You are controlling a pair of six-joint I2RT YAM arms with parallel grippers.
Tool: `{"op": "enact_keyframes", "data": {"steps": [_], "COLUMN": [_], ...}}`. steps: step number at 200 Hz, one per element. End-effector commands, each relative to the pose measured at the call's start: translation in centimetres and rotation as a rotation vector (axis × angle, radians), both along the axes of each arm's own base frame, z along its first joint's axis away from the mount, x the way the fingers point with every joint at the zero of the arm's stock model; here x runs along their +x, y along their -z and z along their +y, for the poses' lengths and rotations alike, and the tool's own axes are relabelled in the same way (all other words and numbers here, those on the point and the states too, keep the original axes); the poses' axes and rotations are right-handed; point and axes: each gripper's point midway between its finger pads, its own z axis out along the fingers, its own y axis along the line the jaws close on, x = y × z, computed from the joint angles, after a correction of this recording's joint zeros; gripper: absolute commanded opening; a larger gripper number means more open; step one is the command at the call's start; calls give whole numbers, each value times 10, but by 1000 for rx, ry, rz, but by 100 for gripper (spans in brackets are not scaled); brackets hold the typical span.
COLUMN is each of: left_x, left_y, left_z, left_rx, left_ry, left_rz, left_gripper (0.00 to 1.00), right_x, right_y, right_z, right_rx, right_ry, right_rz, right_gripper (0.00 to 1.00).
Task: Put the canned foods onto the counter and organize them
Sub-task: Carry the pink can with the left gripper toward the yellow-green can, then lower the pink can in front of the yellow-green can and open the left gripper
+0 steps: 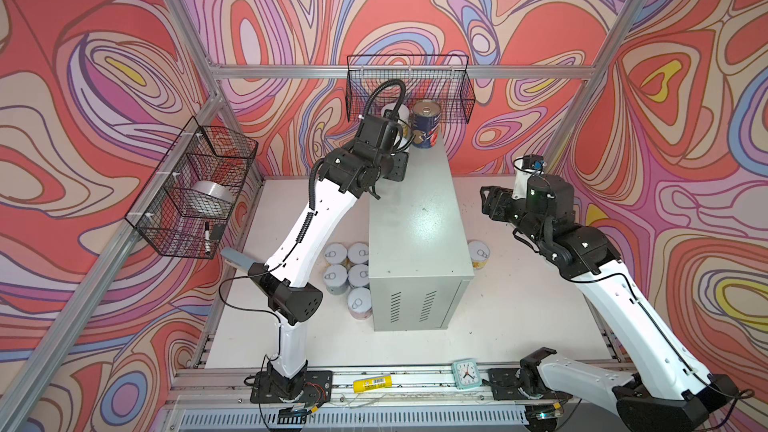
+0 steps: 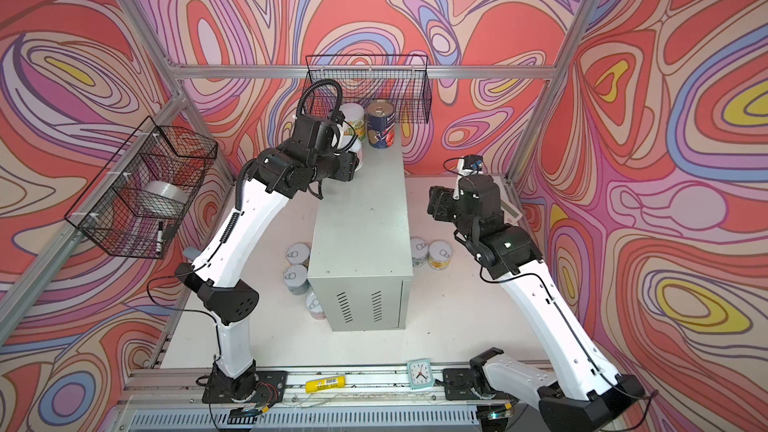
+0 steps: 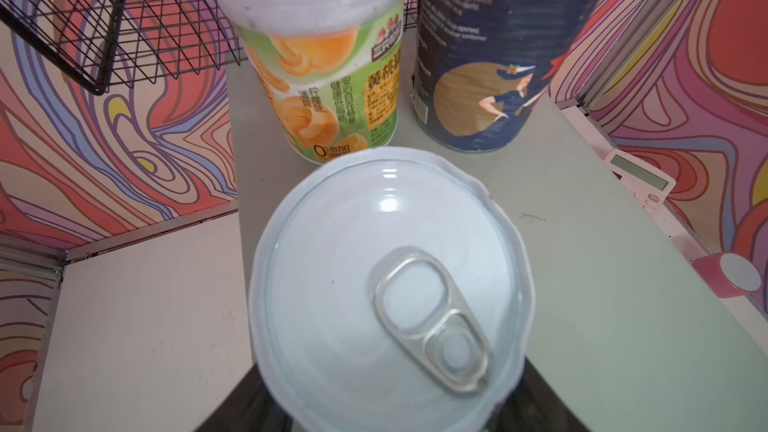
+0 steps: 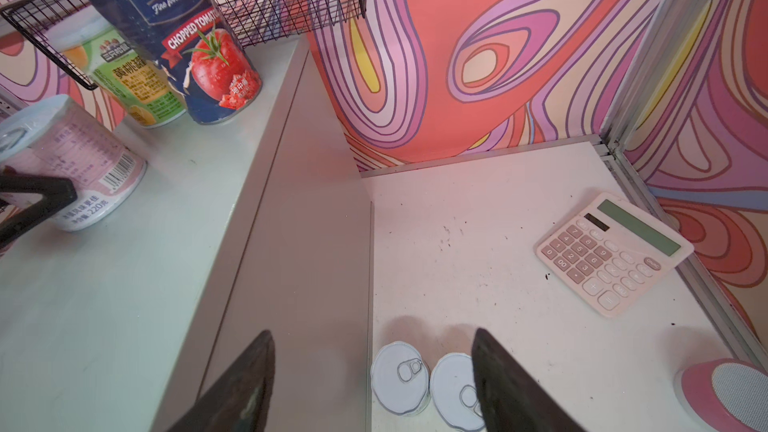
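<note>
Holding the pink tin (image 4: 79, 160) by its sides, the left gripper (image 1: 397, 166) has its jaws drawn in against the label. The right wrist view shows one black finger pressed on the tin. The tin appears to stand on the counter (image 1: 419, 234), near its far left corner. It is just in front of the white-lidded peach can (image 3: 328, 89), with the navy tomato can (image 3: 490, 76) beside that along the far edge.

We judge the step in hand to be seating this tin as the start of a second row. To do it well, we would:

- keep the tin upright and flat on the glossy top;
- bring it close to the peach can without nudging it;
- hold it clear of the counter's left edge, where the drop is long;
- open the jaws only enough to free the label, then rise straight up so neither finger drags the tin sideways.

The right gripper (image 4: 372, 332) hangs wide open and empty beyond the counter's right edge. It is over two tins (image 4: 399, 376) on the table (image 4: 478, 243). More tins (image 1: 347, 272) wait along the counter's left side, so tight spacing now saves room.
</note>
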Motion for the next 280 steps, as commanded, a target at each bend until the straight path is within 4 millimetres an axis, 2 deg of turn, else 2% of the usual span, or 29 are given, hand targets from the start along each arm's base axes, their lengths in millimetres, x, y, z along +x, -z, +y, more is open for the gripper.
{"op": "enact_keyframes", "data": {"steps": [1,77,144,174,202,222,242,280], "left_x": [10,24,34,34,33,28,15,-30], "left_y": [0,0,11,9,7,0,-19,-54], "left_z": [1,-4,0,2,5,11,19,43], "left_rx": [2,-35,-23,-21,-19,-15,-7,59], "left_ry": [3,16,-12,-23,-36,-48,-56,-82], "left_rz": [-9,-26,-6,-13,-16,-26,-61,-132], "left_gripper": [63,65,67,73,90,94,99,100], "right_x": [5,16,18,21,22,21,18,7], "right_y": [-15,-13,-14,-12,-10,-13,-15,-18], "right_z": [1,10,12,13,14,14,16,14], "right_rx": [4,25,28,24,26,30,39,60], "right_ry": [-2,-24,-31,-31,-35,-40,-50,-59], "right_rz": [-43,-43,-47,-43,-39,-44,-46,-42], "right_gripper": [77,76,76,76,77,76,77,76]}}
